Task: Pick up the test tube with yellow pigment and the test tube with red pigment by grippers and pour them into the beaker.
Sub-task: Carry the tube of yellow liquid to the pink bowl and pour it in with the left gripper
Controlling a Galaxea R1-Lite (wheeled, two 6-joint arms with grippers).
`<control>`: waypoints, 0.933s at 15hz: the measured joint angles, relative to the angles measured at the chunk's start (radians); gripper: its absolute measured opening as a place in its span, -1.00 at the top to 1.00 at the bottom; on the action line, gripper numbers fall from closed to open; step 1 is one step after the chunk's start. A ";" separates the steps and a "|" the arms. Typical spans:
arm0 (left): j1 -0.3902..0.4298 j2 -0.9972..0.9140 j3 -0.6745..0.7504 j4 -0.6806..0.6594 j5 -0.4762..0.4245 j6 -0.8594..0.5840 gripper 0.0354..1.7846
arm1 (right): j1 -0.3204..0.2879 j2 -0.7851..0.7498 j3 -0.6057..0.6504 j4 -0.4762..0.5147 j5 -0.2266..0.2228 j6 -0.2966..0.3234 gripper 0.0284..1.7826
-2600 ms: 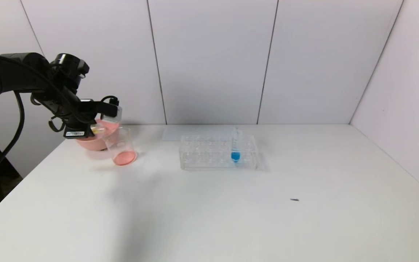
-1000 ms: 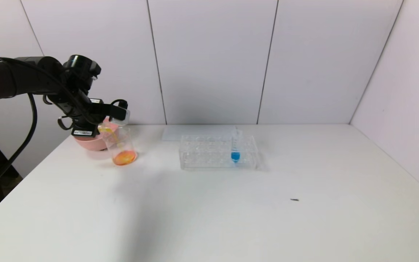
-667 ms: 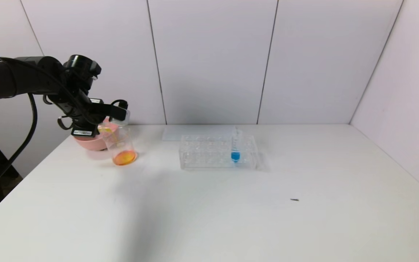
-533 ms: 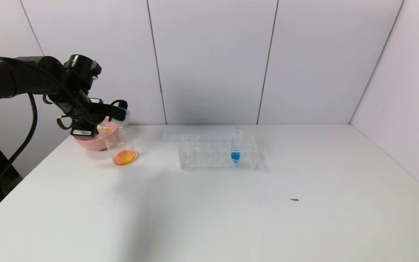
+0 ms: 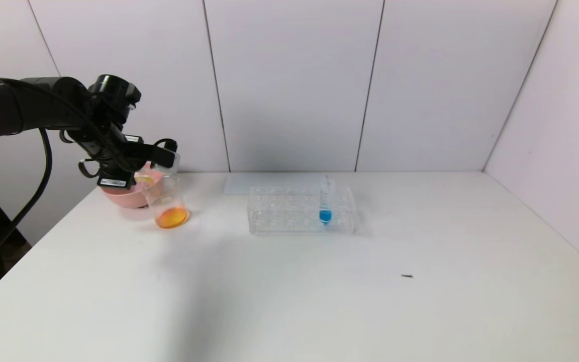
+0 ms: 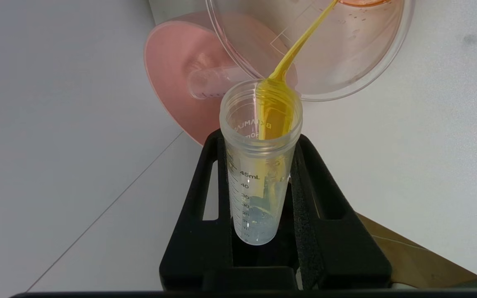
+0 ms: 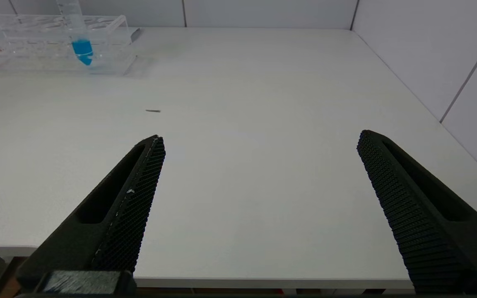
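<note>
My left gripper is shut on the test tube with yellow pigment. It holds the tube tilted, mouth down, at the rim of the beaker. A thin yellow stream runs from the tube's mouth into the beaker, which holds orange liquid at its bottom. No test tube with red pigment in it shows; a clear, empty-looking tube lies in the pink bowl. My right gripper is open over the table's near right part, holding nothing.
The pink bowl stands just behind the beaker at the table's far left. A clear tube rack at the middle back holds a tube with blue liquid. A small dark speck lies on the table.
My left gripper moved only a little at the beaker's rim, then stayed nearly still over the last second. The beaker's liquid turned from pink to orange.
</note>
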 joint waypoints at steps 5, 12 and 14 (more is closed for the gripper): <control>0.000 0.001 0.000 0.000 0.016 0.003 0.54 | 0.000 0.000 0.000 0.000 0.000 0.000 -0.91; -0.013 0.001 0.000 -0.015 0.048 0.024 0.54 | 0.000 0.000 0.000 0.000 0.000 0.000 -0.91; -0.014 0.001 0.000 -0.020 0.051 0.034 0.54 | 0.000 0.000 0.000 0.000 0.000 0.000 -0.91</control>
